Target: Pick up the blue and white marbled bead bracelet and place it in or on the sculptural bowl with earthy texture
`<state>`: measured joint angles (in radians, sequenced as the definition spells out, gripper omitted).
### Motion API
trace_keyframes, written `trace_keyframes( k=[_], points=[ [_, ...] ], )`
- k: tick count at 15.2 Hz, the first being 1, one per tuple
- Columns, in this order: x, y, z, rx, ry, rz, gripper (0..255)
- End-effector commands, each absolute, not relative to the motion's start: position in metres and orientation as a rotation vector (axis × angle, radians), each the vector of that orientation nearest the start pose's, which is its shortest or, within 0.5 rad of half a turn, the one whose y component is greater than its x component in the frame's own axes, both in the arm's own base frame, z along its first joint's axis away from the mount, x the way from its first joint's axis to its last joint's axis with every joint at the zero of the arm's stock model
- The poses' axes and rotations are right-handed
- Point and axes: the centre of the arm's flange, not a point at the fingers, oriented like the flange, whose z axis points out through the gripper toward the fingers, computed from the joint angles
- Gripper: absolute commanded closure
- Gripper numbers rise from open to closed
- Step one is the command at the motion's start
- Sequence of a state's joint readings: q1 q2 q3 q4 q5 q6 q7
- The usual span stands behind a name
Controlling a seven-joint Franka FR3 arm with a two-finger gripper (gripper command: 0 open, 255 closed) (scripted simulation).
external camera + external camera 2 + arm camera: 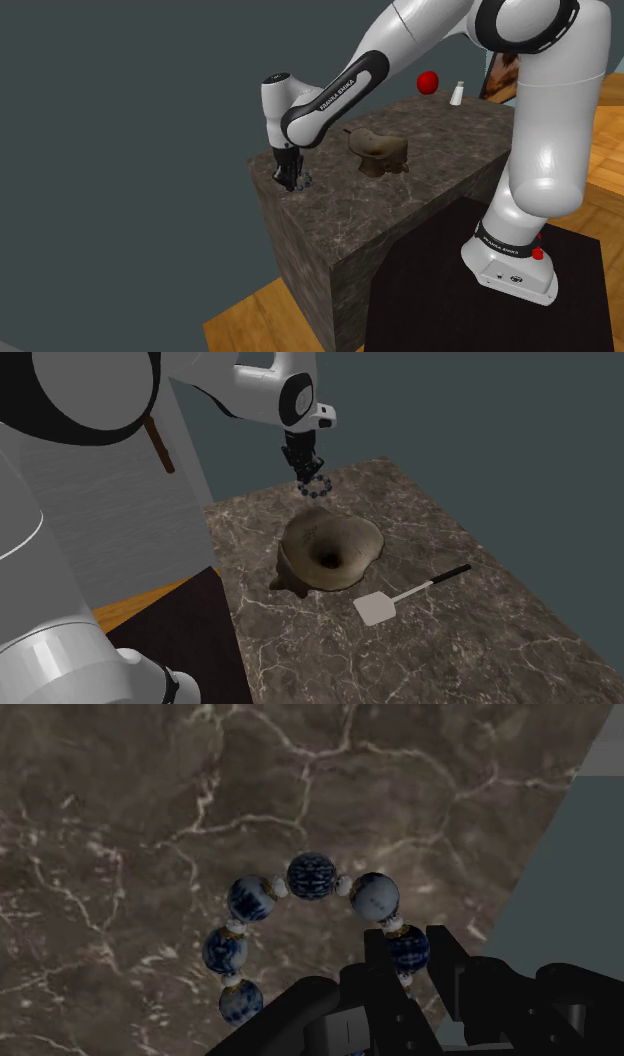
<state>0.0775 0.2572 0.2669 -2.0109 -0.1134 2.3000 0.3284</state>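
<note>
**Q:** Claw status?
**A:** The claw [410, 959] is closed on the bracelet [312, 875]. Its two black fingers clasp one bead between them. The other blue-and-white beads curve out in an arc ahead of the fingertips.

**Q:** Bracelet location?
**A:** At the claw, over the dark marbled tabletop [480, 622], near the far corner in the second exterior view and close to the grey wall. It cannot be determined whether the beads touch the surface or hang just above it.

**Q:** Bowl location?
**A:** The bowl [328, 555] stands mid-tabletop, apart from the bracelet. It is brown and rough, with a deep funnel-shaped hollow, and nothing lies inside.

**Q:** Other items?
**A:** A spatula [378, 609] with a white blade and a black handle lies flat just beside the bowl, on the side away from the claw. In the shoulder view, a red object [428, 82] and a small white shaker [457, 94] sit near each other at the tabletop's far end, well apart from the claw.
</note>
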Motion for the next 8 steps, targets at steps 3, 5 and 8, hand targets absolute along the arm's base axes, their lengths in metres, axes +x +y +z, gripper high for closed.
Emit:
trace_keyframes(
  k=[3,5,8],
  points=[
    [0.566,0.194,0.357,-3.142,-0.126,-0.073,255],
    [0.566,0.194,0.367,-3.142,-0.126,-0.073,255],
    [0.566,0.194,0.383,-3.142,-0.126,-0.073,255]
  ],
)
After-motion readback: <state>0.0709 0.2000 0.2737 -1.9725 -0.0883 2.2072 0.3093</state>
